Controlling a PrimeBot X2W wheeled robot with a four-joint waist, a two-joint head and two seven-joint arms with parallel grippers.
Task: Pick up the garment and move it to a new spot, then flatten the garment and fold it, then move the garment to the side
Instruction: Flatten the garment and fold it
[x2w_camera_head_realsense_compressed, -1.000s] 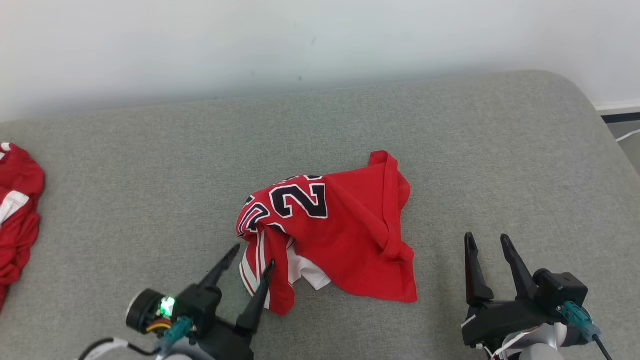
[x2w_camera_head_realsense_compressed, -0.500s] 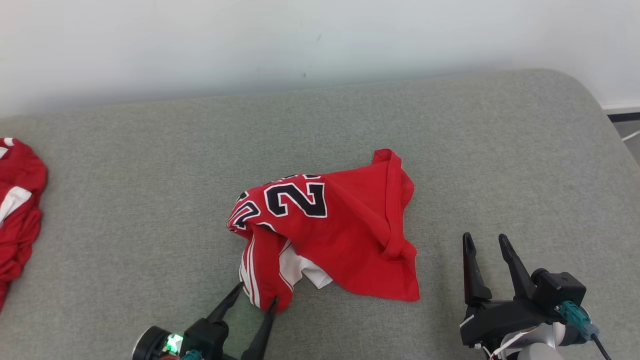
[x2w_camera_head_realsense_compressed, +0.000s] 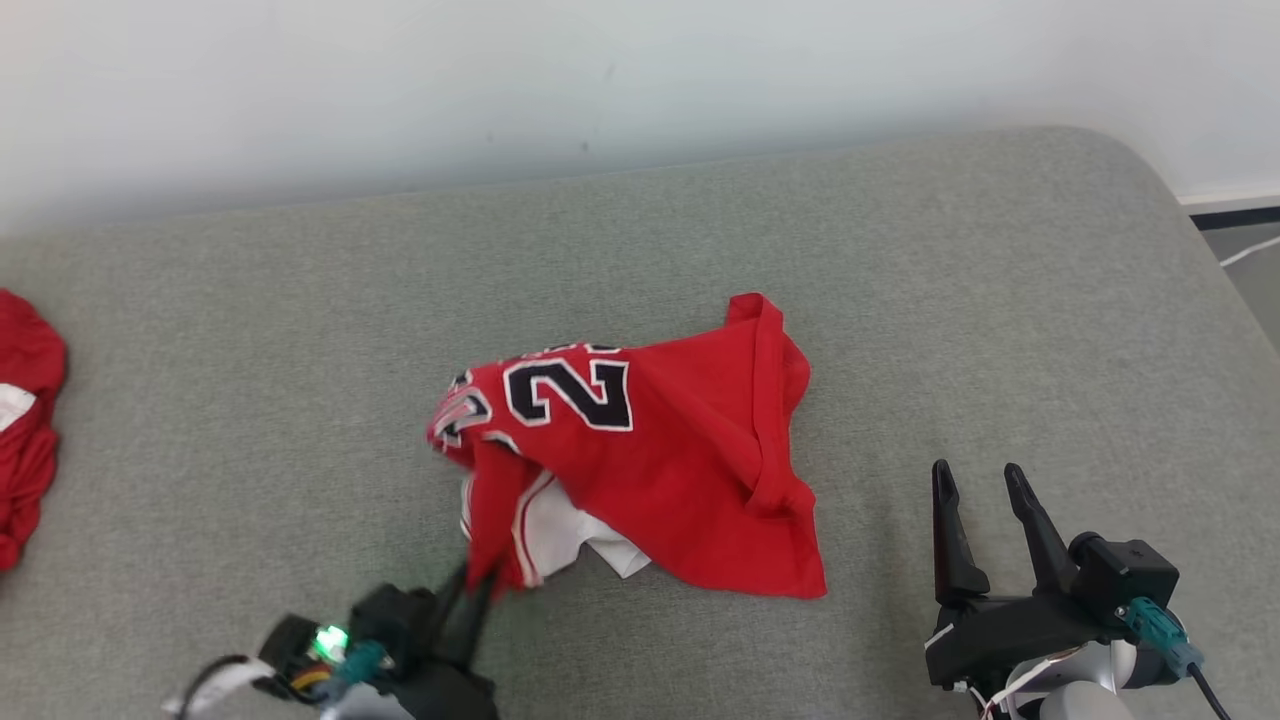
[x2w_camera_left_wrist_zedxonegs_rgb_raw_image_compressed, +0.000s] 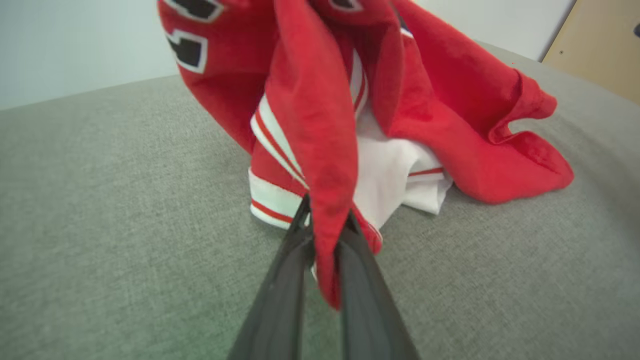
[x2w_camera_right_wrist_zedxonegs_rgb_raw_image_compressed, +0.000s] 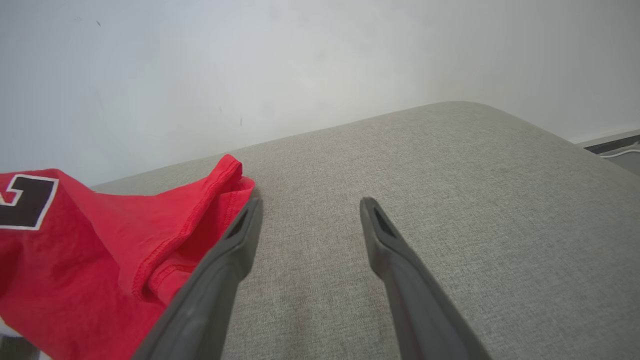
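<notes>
Grey woven fabric covers the broad padded surface (x2w_camera_head_realsense_compressed: 250, 400) on which everything lies. Nearest, at the lower left of the head view, the left claw (x2w_camera_head_realsense_compressed: 478, 590) has its two dark fingers pressed together on a hanging red fold of the garment (x2w_camera_head_realsense_compressed: 650, 460). The left wrist view shows that fold running down between the fingertips, with a red-and-white striped hem and a white inner layer just behind it. At the lower right, the right claw (x2w_camera_head_realsense_compressed: 976, 468) is spread wide and holds nothing. It stands apart from the garment's near right corner, fingers pointing away from the robot.

Beyond the claws, the garment sits crumpled near the middle of the padded surface: a red jersey with black, white-edged numerals on its left part and a thick seam running down its right side. Another red garment (x2w_camera_head_realsense_compressed: 25, 440) lies bunched at the far left edge. A pale wall (x2w_camera_head_realsense_compressed: 640, 80) rises behind the surface.
</notes>
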